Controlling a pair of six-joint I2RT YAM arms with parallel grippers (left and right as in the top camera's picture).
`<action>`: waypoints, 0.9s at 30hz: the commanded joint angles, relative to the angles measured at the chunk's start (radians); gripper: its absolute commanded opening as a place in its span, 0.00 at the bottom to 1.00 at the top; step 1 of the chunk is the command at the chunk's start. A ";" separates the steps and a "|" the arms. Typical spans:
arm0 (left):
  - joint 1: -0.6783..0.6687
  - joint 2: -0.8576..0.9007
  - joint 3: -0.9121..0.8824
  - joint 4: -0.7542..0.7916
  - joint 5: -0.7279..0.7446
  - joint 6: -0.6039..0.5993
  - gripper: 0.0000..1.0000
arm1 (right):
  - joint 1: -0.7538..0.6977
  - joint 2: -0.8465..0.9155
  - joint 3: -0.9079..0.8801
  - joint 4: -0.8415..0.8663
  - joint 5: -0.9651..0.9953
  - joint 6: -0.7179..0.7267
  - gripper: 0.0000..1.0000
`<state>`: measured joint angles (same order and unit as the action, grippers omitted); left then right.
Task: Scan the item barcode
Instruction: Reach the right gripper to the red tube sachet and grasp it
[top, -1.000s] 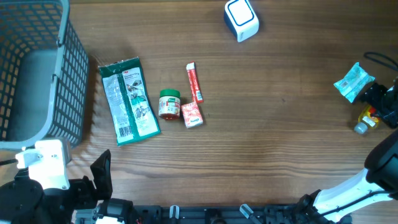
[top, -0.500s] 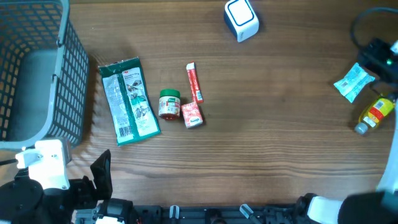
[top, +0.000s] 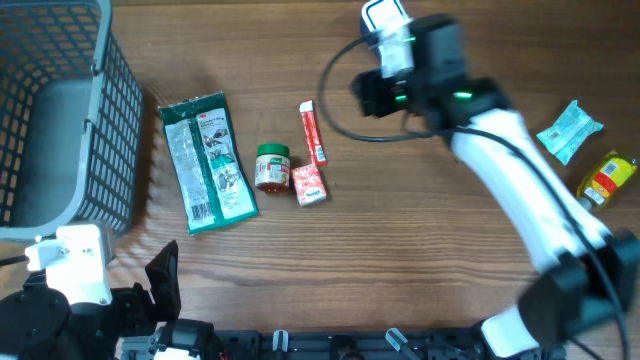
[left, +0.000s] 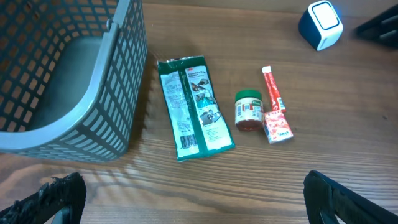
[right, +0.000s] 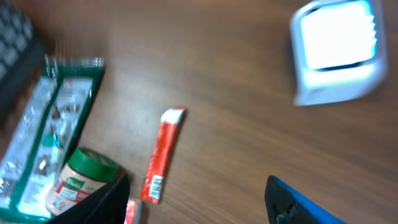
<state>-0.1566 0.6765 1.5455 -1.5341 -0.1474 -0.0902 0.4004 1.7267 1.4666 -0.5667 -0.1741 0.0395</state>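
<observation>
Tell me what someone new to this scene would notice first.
The white right arm dominates, stretched diagonally across the right half of the table, its end by the white-and-blue scanner at the far edge. Next come the grey basket at far left and the green packet lying beside it.

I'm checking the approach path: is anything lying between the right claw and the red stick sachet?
Nothing visible does. Only bare table lies between the right claw and the red stick sachet. The scanner sits off to the side of that line.
</observation>
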 joint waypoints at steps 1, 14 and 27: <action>0.003 -0.001 0.001 0.002 0.005 0.012 1.00 | 0.068 0.195 0.103 -0.004 0.019 -0.002 0.69; 0.003 -0.001 0.001 0.002 0.005 0.012 1.00 | 0.136 0.529 0.321 0.057 0.080 0.042 0.65; 0.003 -0.001 0.001 0.002 0.005 0.012 1.00 | 0.199 0.608 0.321 0.081 0.204 0.068 0.59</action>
<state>-0.1566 0.6765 1.5455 -1.5341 -0.1474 -0.0902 0.5999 2.2890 1.7679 -0.4915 -0.0093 0.0715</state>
